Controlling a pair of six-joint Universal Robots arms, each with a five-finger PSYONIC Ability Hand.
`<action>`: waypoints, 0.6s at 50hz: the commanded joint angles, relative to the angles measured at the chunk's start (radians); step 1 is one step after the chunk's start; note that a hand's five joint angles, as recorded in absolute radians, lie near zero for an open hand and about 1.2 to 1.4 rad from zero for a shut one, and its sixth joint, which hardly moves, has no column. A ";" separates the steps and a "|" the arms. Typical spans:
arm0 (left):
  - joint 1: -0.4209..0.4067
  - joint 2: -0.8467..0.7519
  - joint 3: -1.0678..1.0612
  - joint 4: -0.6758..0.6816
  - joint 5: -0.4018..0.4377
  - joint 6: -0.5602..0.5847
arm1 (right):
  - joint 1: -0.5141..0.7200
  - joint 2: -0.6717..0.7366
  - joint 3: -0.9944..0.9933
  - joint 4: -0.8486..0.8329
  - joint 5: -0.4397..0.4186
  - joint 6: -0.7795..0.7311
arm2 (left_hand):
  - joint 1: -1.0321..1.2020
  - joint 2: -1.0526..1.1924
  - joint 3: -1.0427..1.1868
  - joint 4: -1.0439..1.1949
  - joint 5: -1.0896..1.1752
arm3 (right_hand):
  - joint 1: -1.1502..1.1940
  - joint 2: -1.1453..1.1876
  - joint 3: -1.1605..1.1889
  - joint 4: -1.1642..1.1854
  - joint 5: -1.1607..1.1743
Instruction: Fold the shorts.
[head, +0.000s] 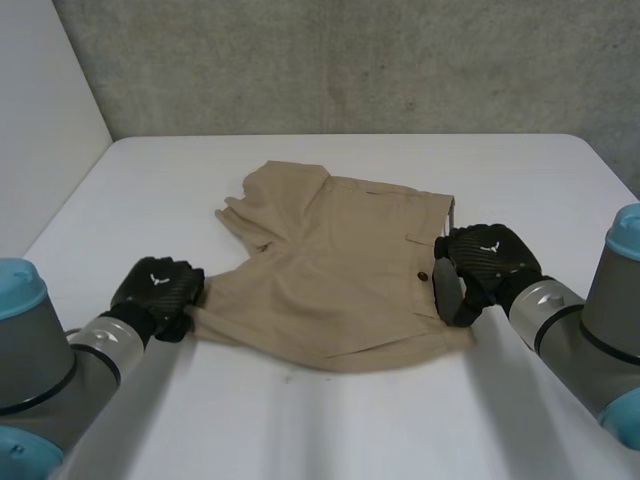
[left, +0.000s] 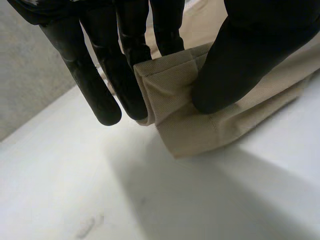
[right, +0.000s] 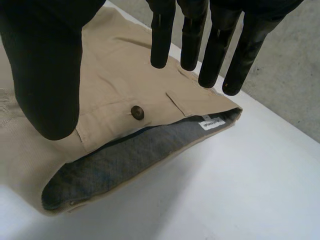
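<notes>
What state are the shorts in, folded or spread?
Spread, not yet folded: the shorts lie flat on the table, both legs apart, the far hem rumpled.

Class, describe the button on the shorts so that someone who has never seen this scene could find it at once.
On the white table lie tan shorts, waistband towards the right hand. Just inside the waistband, by that hand's thumb, sits a small round button: the one dark-brown spot on plain tan cloth.

Tan shorts (head: 335, 275), rumpled, flat mid-table, waistband gaping.
</notes>
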 joint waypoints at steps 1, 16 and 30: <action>-0.009 0.027 -0.019 0.000 0.000 -0.003 | 0.005 -0.001 -0.051 0.175 -0.004 -0.001 | 0.269 0.206 0.210 0.201 0.261 | 0.226 0.177 0.167 0.161 0.163; 0.000 0.030 -0.026 -0.002 0.002 -0.003 | 0.012 0.098 -0.066 0.238 -0.054 -0.007 | 0.269 0.206 0.210 0.201 0.261 | 0.364 0.315 0.305 0.299 0.301; 0.002 0.373 0.000 -0.150 0.008 -0.011 | 0.002 -0.285 -0.092 0.108 -0.019 0.013 | 0.269 0.206 0.210 0.201 0.261 | 1.006 0.957 0.947 0.941 0.943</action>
